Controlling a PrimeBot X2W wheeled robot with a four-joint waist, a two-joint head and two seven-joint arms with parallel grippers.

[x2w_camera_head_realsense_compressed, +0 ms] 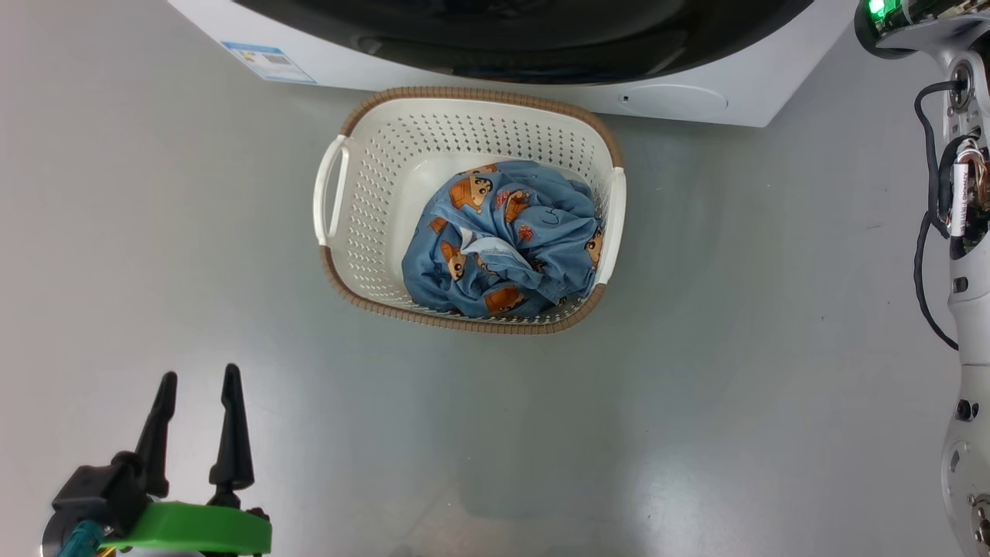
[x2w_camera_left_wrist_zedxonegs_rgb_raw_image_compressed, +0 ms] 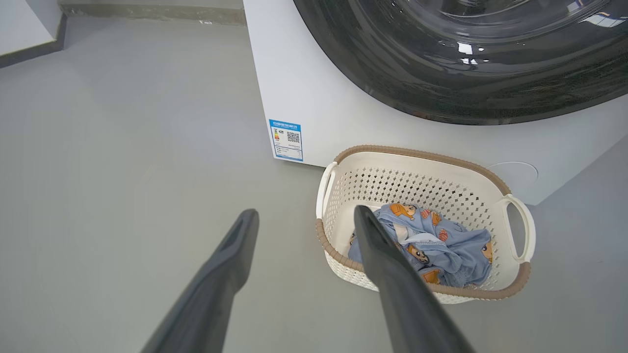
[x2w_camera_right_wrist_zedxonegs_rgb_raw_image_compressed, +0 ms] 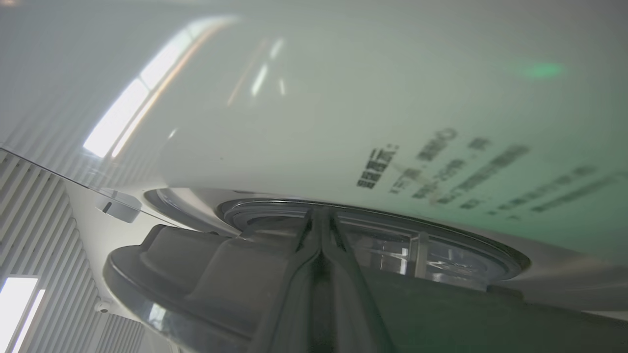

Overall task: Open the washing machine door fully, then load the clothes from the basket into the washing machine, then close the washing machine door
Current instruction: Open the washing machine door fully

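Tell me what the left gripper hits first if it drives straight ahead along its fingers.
Likely the floor left of the basket, short of the washing machine's front by its blue label; depth is unclear, so the left gripper might reach that front instead.

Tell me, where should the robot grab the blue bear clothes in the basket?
Probably the raised crumpled fold by the white lining atop the clothes, coming straight down from above. The basket walls ring the pile on every side, so only the top is free. The open left pincer looks handiest.
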